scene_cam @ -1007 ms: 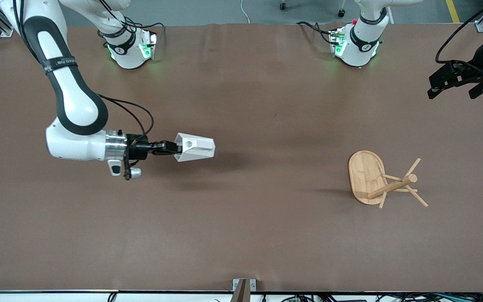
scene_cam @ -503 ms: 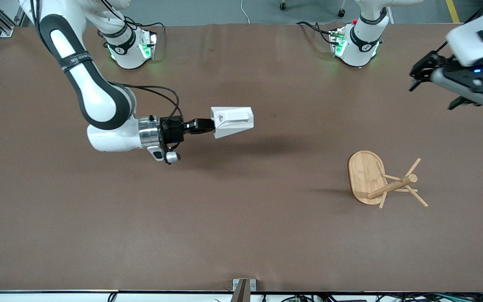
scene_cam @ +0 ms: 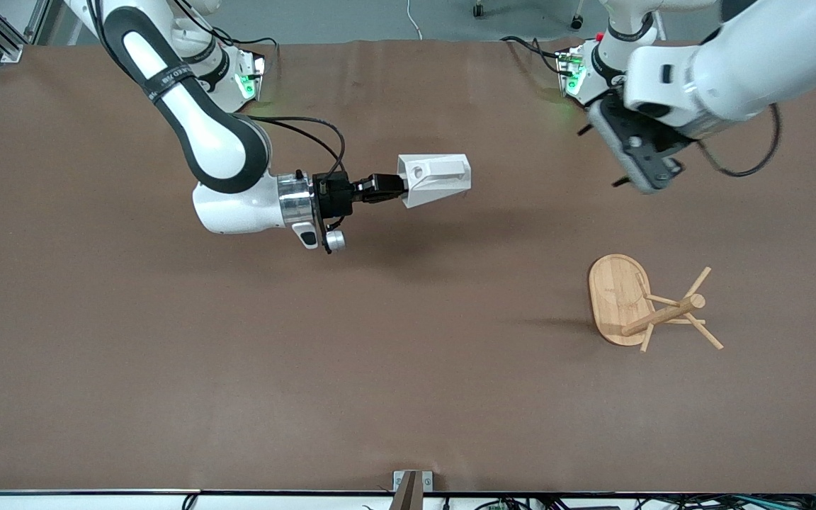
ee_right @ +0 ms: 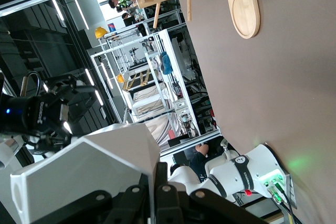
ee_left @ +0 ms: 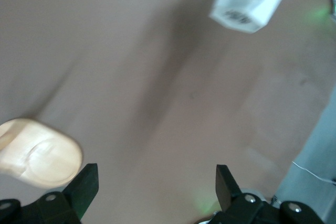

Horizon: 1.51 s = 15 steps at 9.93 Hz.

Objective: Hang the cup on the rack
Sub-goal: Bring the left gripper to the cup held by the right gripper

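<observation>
A brown table [scene_cam: 167,368] filled most of the front view. At its six o'clock edge sat a small metal bracket [scene_cam: 411,482]. At twelve o'clock lay grey floor with a white cable [scene_cam: 415,25], and at one o'clock a yellow floor line [scene_cam: 764,18]. The right wrist view showed white shelving frames [ee_right: 142,87].

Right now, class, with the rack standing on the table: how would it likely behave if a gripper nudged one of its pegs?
The rack would probably resist tipping, since its flat oval base is broad. A push high on the post might still slide or rock it, as nothing visibly fastens it to the table. The thin pegs look stiff but likely breakable under force.
</observation>
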{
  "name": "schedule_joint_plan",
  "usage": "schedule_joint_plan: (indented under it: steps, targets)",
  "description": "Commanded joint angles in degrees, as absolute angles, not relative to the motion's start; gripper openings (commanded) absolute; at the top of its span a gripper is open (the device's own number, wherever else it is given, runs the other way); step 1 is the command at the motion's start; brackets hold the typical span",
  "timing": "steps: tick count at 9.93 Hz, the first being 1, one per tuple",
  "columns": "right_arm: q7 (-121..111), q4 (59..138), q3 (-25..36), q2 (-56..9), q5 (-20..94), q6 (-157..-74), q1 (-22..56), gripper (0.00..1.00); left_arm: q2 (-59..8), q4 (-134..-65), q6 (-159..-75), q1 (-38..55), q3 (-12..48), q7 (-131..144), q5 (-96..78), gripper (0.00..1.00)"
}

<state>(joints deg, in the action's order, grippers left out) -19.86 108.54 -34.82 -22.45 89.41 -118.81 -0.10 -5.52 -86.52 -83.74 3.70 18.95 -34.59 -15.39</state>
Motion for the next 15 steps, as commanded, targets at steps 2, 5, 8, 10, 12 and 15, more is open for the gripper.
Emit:
schedule_joint_plan:
  steps: [2, 5, 8, 10, 12, 15]
  targets:
    - [-20.21, 109.34, -35.24, -21.8, 92.1, -119.0, -0.62, 0.0, -13.79, -85.08, -84.37, 3.6, 28.8, -35.16, -16.61, 0.97]
    - [-20.21, 109.34, -35.33, -21.71, 92.2, -119.09, -0.53, 0.01, -15.02, -85.25, -89.09, 3.69, 33.74, -32.28, -16.79, 0.98]
    - [-20.22, 110.3, -35.68, -21.36, 92.11, -119.0, -0.53, 0.01, -17.23, -85.78, -92.37, 3.78, 36.73, -29.44, -16.0, 0.98]
    - [-20.21, 112.66, -37.09, -19.7, 92.11, -118.48, -1.23, 0.01, -18.45, -85.78, -94.64, 4.13, 36.83, -28.92, -15.73, 0.98]
    - [-20.56, 115.13, -37.09, -17.58, 92.02, -118.3, -1.93, 0.01, -19.51, -85.61, -95.1, 4.13, 36.83, -28.92, -12.68, 0.98]
    - [-20.22, 116.19, -37.18, -16.08, 91.93, -118.56, -1.67, 0.01, -19.69, -85.69, -95.44, 4.66, 37.0, -28.13, -10.9, 0.98]
